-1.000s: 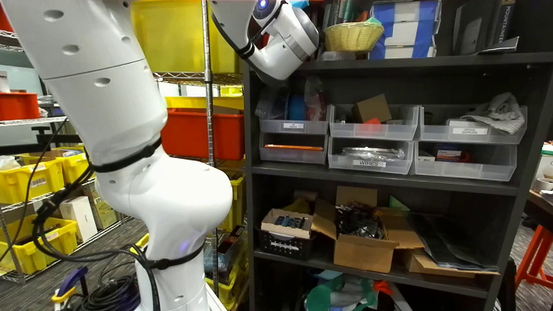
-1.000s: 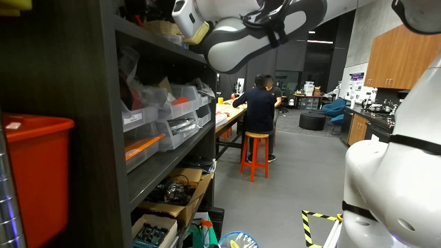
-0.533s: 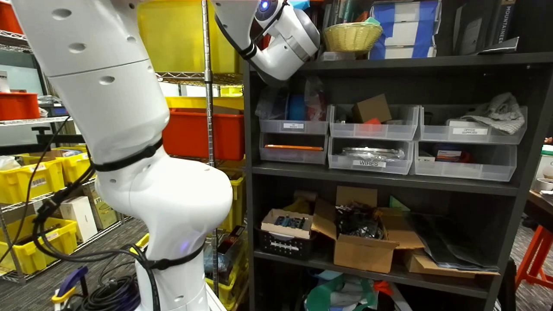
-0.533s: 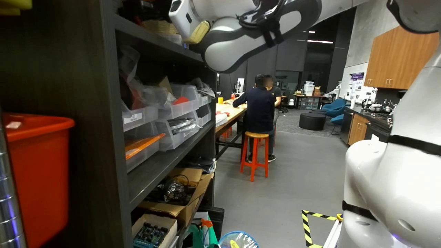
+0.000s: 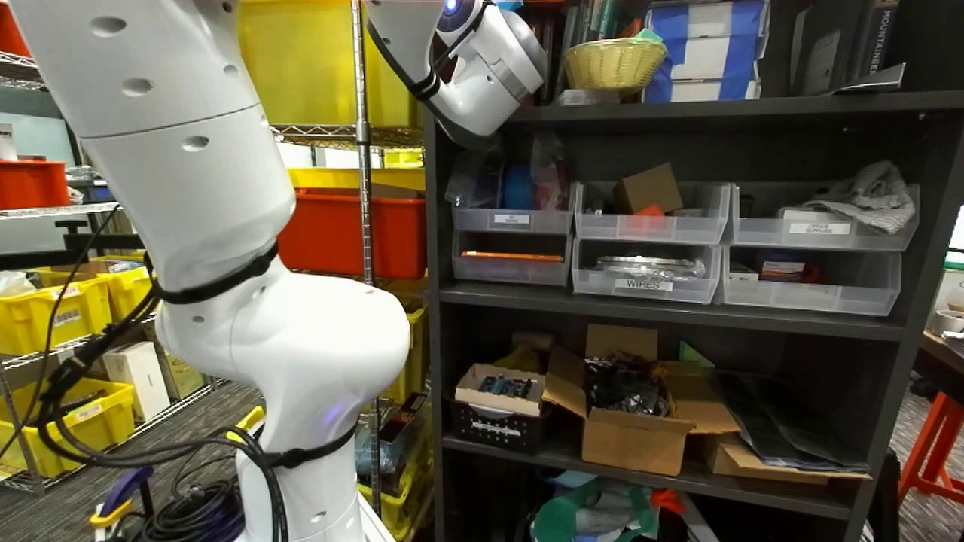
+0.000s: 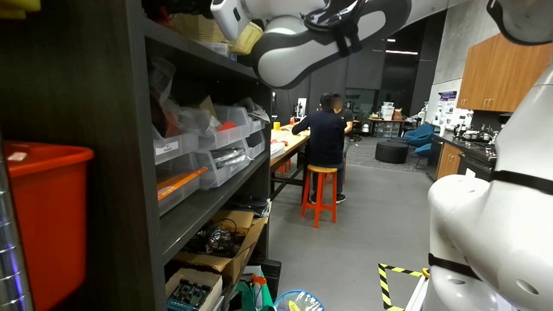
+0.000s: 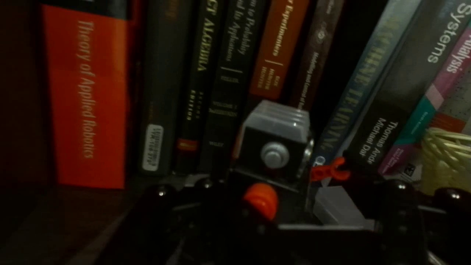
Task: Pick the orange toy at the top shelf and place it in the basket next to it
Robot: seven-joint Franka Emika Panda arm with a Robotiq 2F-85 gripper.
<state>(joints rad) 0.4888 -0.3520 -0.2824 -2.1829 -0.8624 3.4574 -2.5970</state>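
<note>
Gripper (image 7: 301, 198) is mostly open, apparently pinching the orange toy (image 7: 261, 200) on the top shelf (image 5: 723, 108) in front of books (image 7: 279, 51), presumably to secure it for the short carry into the nearby basket (image 5: 616, 66).

The pale woven basket (image 5: 614, 70) sits upright at the top shelf (image 5: 715, 110), apart from the rounded, part-hidden orange toy (image 7: 262, 200).
</note>
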